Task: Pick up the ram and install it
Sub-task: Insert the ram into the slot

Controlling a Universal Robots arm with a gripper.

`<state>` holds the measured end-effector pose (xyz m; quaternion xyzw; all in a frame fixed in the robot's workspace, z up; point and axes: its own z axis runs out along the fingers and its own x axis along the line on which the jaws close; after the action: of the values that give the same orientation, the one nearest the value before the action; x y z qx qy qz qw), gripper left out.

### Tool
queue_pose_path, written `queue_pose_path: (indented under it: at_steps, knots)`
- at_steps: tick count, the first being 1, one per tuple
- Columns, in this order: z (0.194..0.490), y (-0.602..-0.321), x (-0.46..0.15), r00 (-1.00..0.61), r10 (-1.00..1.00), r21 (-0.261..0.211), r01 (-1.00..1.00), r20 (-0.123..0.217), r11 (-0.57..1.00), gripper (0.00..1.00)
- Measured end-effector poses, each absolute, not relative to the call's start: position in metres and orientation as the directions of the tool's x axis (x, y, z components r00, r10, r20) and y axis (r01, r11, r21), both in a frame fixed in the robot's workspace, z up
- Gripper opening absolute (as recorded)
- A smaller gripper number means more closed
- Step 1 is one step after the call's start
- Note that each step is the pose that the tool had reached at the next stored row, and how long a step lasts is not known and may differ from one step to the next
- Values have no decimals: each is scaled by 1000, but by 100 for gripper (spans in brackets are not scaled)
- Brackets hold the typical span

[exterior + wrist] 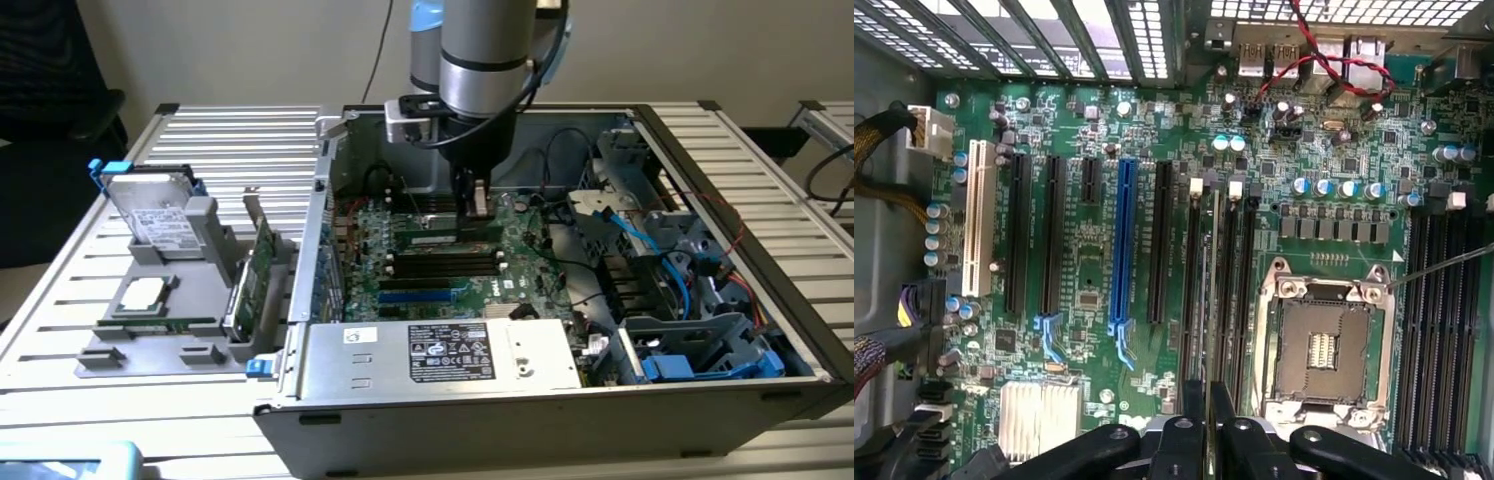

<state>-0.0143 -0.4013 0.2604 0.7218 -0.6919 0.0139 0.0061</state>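
Inside the open computer case, my gripper reaches down over the motherboard. It is shut on the ram, a slim green stick lying level just above the black memory slots. In the wrist view the ram appears edge-on as a thin line running away from my gripper. It lies along a narrow black slot, between neighbouring slots. Whether it is touching the slot I cannot tell.
A CPU socket lies beside the slots. A power supply stands at the case front, with blue cables on the exterior view's right. Outside, a grey tray holds a hard drive, a green expansion card and another green stick.
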Motion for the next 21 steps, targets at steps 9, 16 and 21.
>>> queue_pose_path:
  at_steps: [9, 16, 21]
  knots:
    - [257, -401, -14, 15, -999, -4, -1000, 28, -15, 14]
    - [255, -401, -14, 13, -999, -4, -1000, 29, -13, 14]
    - [250, -401, -14, 13, -999, -4, -1000, 35, -13, 14]
